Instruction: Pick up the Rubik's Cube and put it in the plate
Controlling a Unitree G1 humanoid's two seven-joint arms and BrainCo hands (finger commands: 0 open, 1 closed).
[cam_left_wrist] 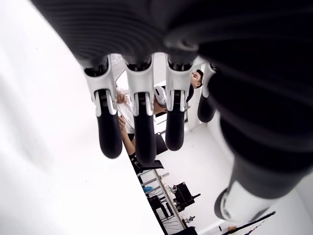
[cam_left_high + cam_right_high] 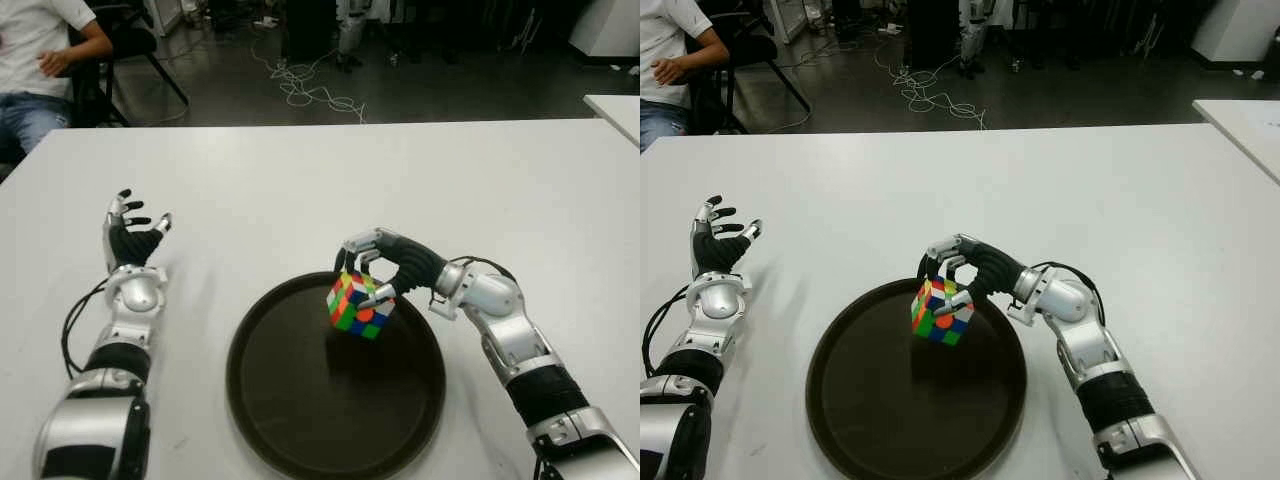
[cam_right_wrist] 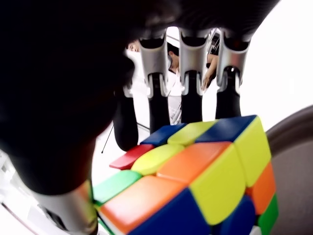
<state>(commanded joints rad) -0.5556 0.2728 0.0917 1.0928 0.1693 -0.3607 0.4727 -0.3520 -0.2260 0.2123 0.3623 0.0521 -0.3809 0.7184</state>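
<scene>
The Rubik's Cube [image 2: 358, 304], with mixed bright stickers, hangs tilted just above the far part of the dark round plate [image 2: 300, 420]. My right hand [image 2: 378, 268] is shut on the cube, fingers over its top and thumb at its near side. In the right wrist view the cube [image 3: 195, 186] fills the space under the curled fingers [image 3: 190, 98]. My left hand [image 2: 132, 232] shows at the left over the white table [image 2: 300, 190], fingers spread and holding nothing.
The plate lies near the table's front edge, between my two arms. A person sits on a chair [image 2: 30, 70] beyond the far left corner. Cables [image 2: 310, 90] lie on the floor behind the table. A second white table [image 2: 615, 105] stands at the far right.
</scene>
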